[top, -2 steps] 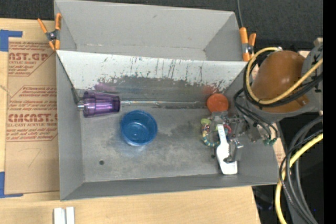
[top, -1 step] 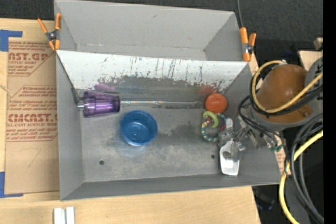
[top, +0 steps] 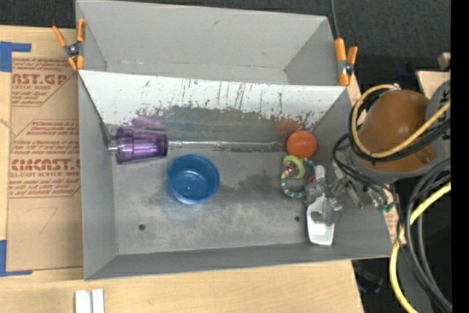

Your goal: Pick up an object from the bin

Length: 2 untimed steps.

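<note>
My gripper [top: 326,203] is low at the bin's right side, near the front right corner. Directly below it in the view lies a small white thing [top: 320,230] on the bin floor, touching or nearly touching the gripper's tip. Just left of the gripper lies a small ring-shaped toy [top: 295,178] in green, pink and yellow. An orange ball [top: 301,144] rests behind that toy against the back wall.
A blue bowl [top: 194,178] stands open side up in the middle left of the floor. A purple cup [top: 139,146] lies on its side at the back left. The arm with its orange cover and cables crowds the bin's right rim.
</note>
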{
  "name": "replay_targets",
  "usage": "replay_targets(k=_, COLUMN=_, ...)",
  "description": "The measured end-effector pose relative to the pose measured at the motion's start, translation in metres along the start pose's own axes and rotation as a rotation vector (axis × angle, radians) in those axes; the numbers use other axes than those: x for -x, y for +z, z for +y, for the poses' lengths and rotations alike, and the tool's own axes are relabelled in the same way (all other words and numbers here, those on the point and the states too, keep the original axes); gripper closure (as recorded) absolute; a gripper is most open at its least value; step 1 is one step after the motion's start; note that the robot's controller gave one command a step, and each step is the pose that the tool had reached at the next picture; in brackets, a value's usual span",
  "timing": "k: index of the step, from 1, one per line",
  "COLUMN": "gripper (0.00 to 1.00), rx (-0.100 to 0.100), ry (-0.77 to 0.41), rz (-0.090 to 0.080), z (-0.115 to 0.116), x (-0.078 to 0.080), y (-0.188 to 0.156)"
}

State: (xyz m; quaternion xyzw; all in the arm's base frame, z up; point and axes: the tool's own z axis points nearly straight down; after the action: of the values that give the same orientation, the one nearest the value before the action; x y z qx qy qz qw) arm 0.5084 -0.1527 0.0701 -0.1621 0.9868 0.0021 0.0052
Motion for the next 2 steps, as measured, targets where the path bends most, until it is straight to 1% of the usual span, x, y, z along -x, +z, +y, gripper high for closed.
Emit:
replay_targets(k=1, gripper=1.00, rx=0.001, ry=0.023, rz=-0.001, z=-0.002, x=0.000, y=-0.009)
replay_targets(k=2, gripper=1.00, rx=-0.001, ry=-0.005, rz=-0.006, z=0.006, x=-0.015, y=-0.011)
